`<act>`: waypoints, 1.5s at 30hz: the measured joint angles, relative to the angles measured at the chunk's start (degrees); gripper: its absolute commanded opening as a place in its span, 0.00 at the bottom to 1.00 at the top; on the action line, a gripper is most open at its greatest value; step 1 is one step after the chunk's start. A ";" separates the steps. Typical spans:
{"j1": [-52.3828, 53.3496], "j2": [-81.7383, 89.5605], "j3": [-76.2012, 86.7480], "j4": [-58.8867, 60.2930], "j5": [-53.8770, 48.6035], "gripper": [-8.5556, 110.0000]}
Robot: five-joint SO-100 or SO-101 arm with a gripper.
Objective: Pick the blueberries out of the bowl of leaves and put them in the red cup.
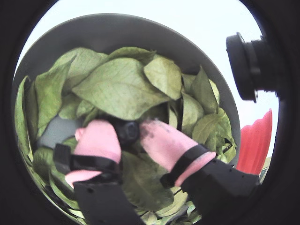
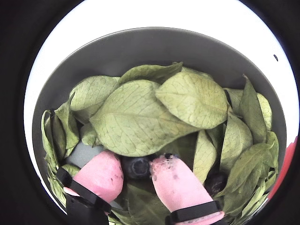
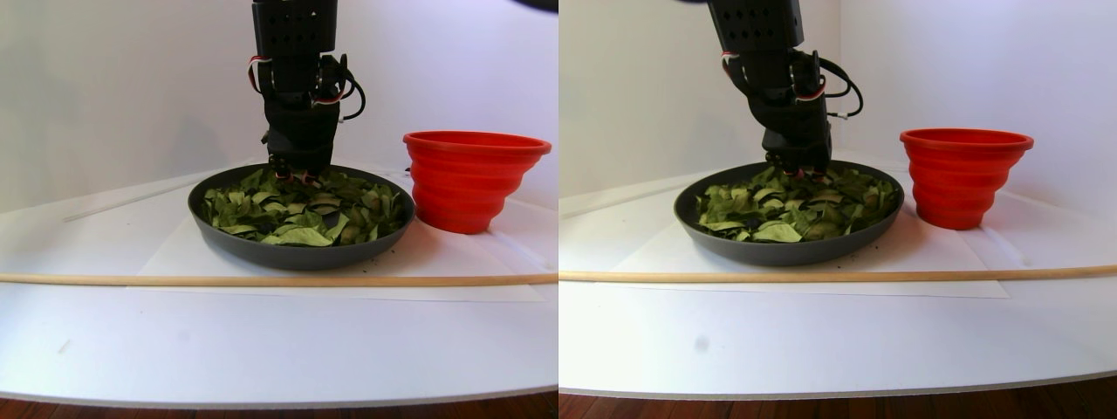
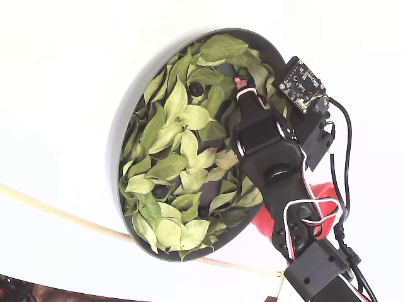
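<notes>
The dark grey bowl (image 2: 154, 47) is full of green leaves (image 2: 136, 122). My gripper (image 2: 137, 161) reaches down into it, and its pink fingertips (image 2: 101, 173) press on both sides of a dark blueberry (image 2: 136, 167). In a wrist view the same blueberry (image 1: 126, 132) sits between the pads. Another blueberry (image 2: 215, 182) lies half under leaves to the right. The fixed view shows two more blueberries (image 4: 197, 90) (image 4: 160, 189) among the leaves (image 4: 170, 163). The red cup (image 3: 476, 179) stands right of the bowl (image 3: 288, 253) in the stereo pair view.
A thin wooden stick (image 3: 262, 279) lies across the white table in front of the bowl. White paper (image 3: 174, 262) lies under the bowl. A black camera module (image 1: 248, 65) juts in at the upper right of a wrist view, and the table's front edge (image 3: 279, 397) is well in front of the bowl.
</notes>
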 measured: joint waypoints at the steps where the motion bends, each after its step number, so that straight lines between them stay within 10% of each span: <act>1: 0.00 0.00 0.26 -0.09 0.00 0.16; 45: 0.00 6.50 4.57 5.54 -1.49 0.15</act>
